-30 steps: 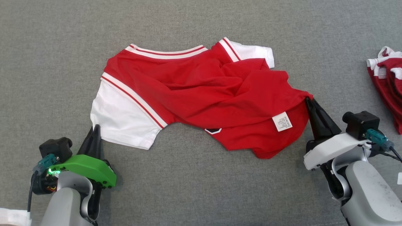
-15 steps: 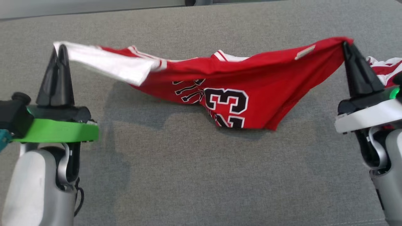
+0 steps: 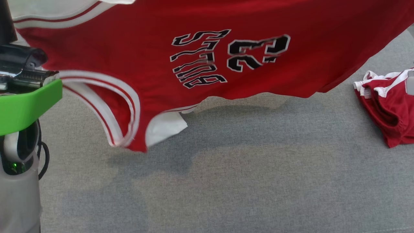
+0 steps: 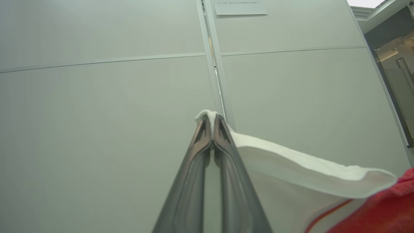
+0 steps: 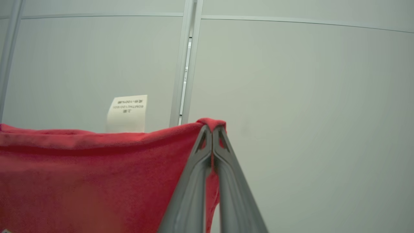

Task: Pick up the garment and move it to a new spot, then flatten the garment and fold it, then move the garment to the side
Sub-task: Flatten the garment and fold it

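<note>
A red Bulls jersey (image 3: 207, 58) hangs over the grey tabletop (image 3: 226, 181), stretched between both arms, its "23" print sideways in the head view. On the left gripper (image 4: 212, 121), the fingers are pressed together on the white sleeve edge (image 4: 291, 158). On the right gripper (image 5: 212, 129), the fingers are pressed together on a red corner of the jersey, near its white care label (image 5: 126, 113). A second red-and-white garment (image 3: 385, 106) lies crumpled on the tabletop at the robot's right, apart from the jersey. Pale wall panels (image 4: 97, 113) stand behind.

The red jersey (image 3: 200, 55) with white sleeves hangs spread in the air, its black lettering sideways.
</note>
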